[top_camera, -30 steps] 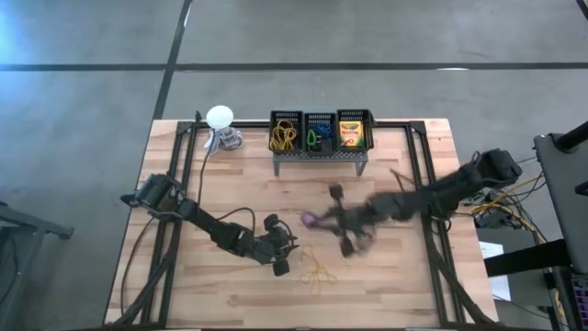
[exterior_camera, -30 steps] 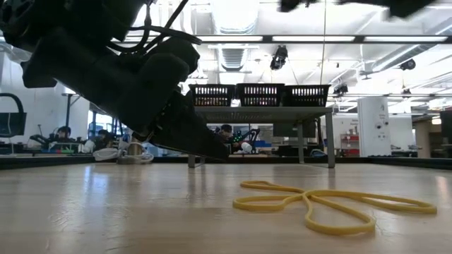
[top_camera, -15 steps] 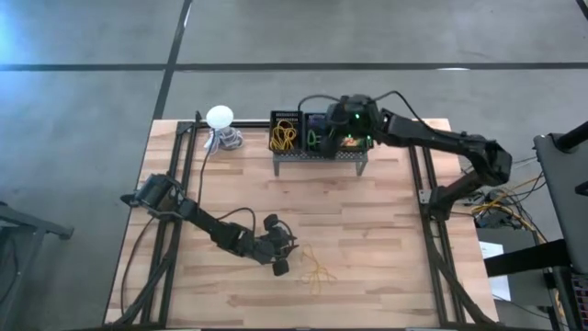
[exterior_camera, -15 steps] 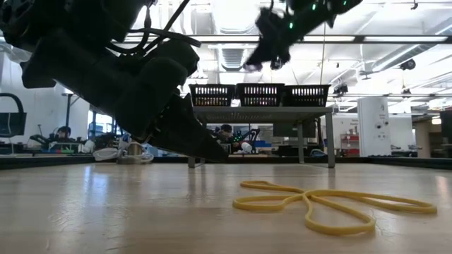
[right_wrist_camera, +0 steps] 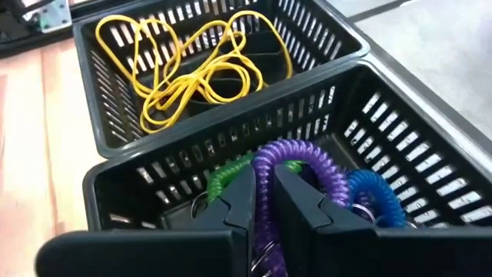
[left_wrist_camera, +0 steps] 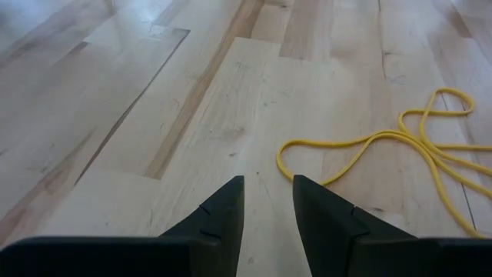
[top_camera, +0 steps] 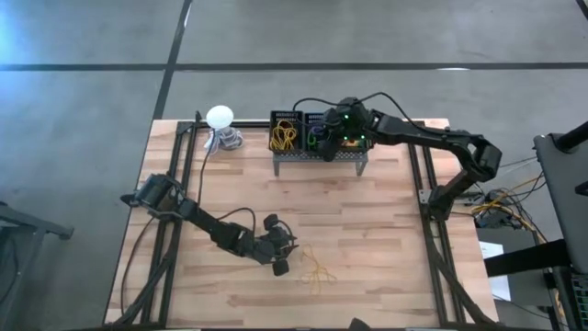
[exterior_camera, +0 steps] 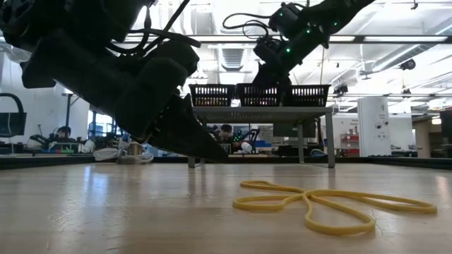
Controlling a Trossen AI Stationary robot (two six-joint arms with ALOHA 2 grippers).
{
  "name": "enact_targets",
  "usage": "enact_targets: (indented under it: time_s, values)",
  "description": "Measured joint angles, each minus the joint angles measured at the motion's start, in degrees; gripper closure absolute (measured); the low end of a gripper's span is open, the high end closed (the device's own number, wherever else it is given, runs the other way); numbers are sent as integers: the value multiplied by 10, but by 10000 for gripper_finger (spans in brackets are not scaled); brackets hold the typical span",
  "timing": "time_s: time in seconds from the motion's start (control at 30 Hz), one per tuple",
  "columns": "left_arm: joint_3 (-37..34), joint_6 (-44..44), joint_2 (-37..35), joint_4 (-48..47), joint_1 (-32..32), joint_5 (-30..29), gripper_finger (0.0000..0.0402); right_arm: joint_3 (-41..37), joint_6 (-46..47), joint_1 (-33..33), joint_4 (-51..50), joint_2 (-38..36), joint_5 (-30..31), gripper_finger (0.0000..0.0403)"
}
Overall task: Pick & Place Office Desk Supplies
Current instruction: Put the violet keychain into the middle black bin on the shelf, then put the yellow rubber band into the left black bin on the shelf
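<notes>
- Since a second ago the right gripper (top_camera: 323,140) has swung from mid-desk up to the three black perforated plastic bins (top_camera: 322,131); the left arm has not moved.
- It is pinched shut on a purple coiled plastic wrist band (right_wrist_camera: 296,165), held over the middle bin above green and blue coils.
- Step in hand, as I judge it: placing the purple coil; next it needs lowering, then opening the fingers.
- The left gripper (left_wrist_camera: 267,201) rests low on the wooden desk (top_camera: 386,239), slightly parted and empty, just beside loose yellow rubber bands (left_wrist_camera: 400,154) awaiting pickup.
</notes>
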Motion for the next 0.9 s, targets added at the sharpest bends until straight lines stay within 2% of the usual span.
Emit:
enact_targets:
  time_s: [0.17, 0.3, 0.47, 0.6, 0.73, 0.9]
  values:
    - [0, 0, 0, 0, 0, 0, 284, 3, 3, 0, -33, -18, 8, 361]
    - [0, 0, 0, 0, 0, 0, 284, 9, 7, 1, -78, -28, 8, 324]
    - [0, 0, 0, -1, 0, 0, 284, 9, 6, 8, -84, -42, 2, 274]
    - [0, 0, 0, -3, 0, 0, 284, 9, 1, 30, -84, -71, -11, 252]
    - [0, 0, 0, -4, 0, 0, 284, -9, -10, 93, -81, -113, -11, 255]
    - [0, -1, 0, -7, 0, 0, 284, -95, -10, 239, -13, -160, -2, 272]
